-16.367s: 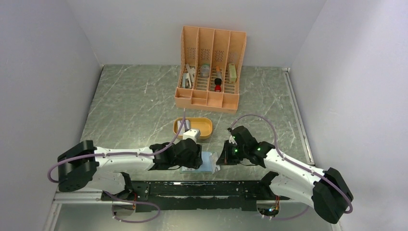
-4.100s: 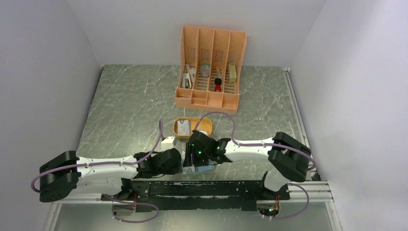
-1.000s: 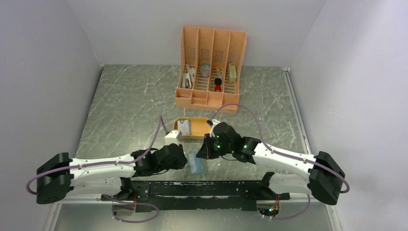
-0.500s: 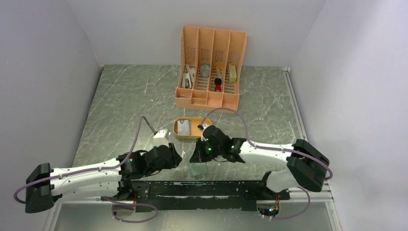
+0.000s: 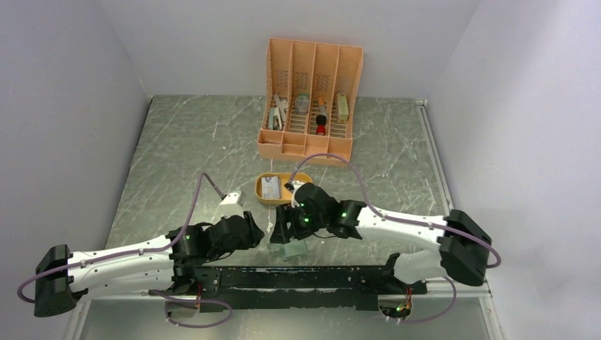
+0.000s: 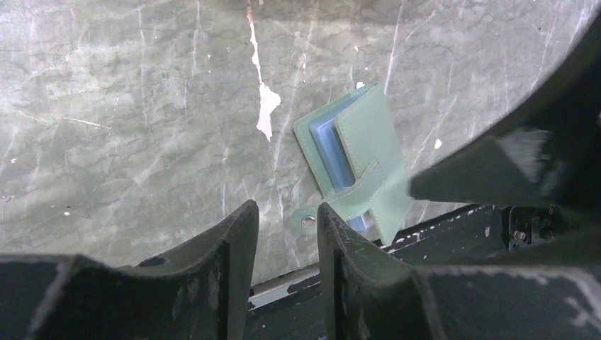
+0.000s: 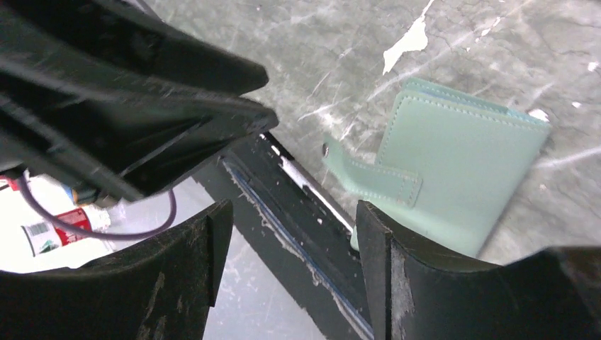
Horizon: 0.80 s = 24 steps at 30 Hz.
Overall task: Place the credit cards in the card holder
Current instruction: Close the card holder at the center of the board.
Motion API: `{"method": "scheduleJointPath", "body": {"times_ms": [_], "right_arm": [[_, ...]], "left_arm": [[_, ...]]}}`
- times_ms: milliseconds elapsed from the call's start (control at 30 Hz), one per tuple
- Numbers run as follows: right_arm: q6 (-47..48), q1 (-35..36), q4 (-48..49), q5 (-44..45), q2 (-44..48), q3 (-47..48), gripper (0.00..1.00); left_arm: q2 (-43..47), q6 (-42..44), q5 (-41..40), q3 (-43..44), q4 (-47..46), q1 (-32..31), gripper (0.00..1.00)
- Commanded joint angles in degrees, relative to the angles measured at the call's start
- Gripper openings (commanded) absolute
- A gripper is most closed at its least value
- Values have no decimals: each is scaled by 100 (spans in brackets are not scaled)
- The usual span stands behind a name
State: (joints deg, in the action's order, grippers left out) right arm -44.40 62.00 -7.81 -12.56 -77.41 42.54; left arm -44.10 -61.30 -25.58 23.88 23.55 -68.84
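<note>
The card holder [image 5: 293,249] is seen folded over on the table [image 5: 191,156] at its near edge, its strap unfastened. The right gripper [image 7: 290,212] is held just above it, jaws spread wide, nothing grasped. The left gripper [image 6: 283,212] is set beside it, jaws narrowly parted, also empty. One credit card [image 5: 269,187] lies in the tray [image 5: 276,175].

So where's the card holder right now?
In the top view the card holder lies at the table's near edge, just below the right gripper.
</note>
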Motion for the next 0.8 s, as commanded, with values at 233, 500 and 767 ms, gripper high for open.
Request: {"method": "scheduleJointPath", "body": {"times_ms": [233,500,767], "right_arm": [[467,-107,-1609,1243,1214,-207,54],[98,-102,-726,1120,1007,-846,53],[96,-89,-497,1150,552,-830,53]], "left_arm": [[-266,427,175,283,-267,-11,52],[-1276,1028,1033,518,-1256,-17,55],[-1654,1190,927,596,-1391,-18,57]]}}
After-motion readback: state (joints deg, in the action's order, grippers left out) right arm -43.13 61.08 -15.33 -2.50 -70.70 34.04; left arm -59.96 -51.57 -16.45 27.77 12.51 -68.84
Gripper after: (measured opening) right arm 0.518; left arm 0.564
